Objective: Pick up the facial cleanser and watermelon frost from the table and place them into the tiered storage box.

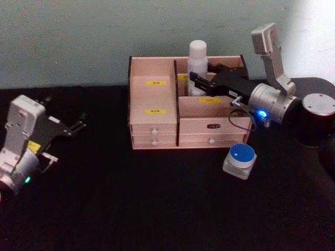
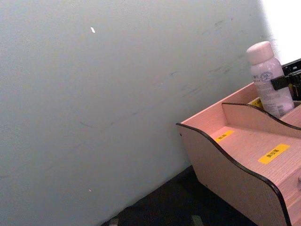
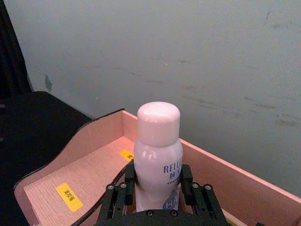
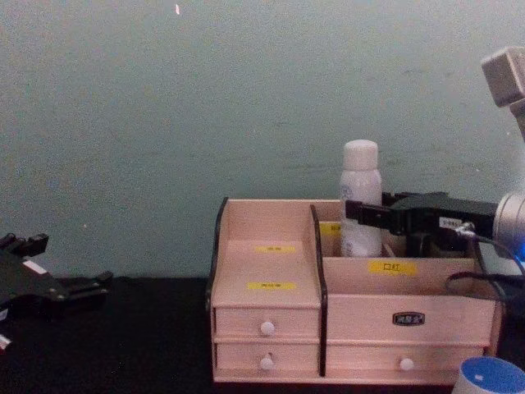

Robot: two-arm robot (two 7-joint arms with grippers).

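**Right gripper.** The right gripper (image 1: 199,74) reaches in from the right side, over the rear right compartment of the tiered storage box (image 1: 152,60). Its two black fingers (image 3: 186,175) are clamped on the lower body of the facial cleanser (image 1: 198,52), one on each side, as the right wrist view shows.

**Facial cleanser.** This is a white bottle with a rounded cap. It stands upright inside the rear right compartment, just behind the divider that carries a yellow label. Its upper half rises above the box rim. The compartment wall hides its base, so it cannot be told whether the base rests on the compartment floor.

**Watermelon frost.** The watermelon frost (image 1: 240,160), a small clear jar with a blue lid, sits on the black table (image 1: 157,204). It is in front of the box's right front corner, near it but apart from it.

**Storage box.** The box stands at the back of the table against the grey-green wall (image 1: 78,36), with its white-knobbed drawers (image 1: 154,133) facing forward.

**Left gripper.** The left gripper (image 1: 78,123) is parked at the table's left side, well apart from the box. Its fingers are spread and hold nothing.
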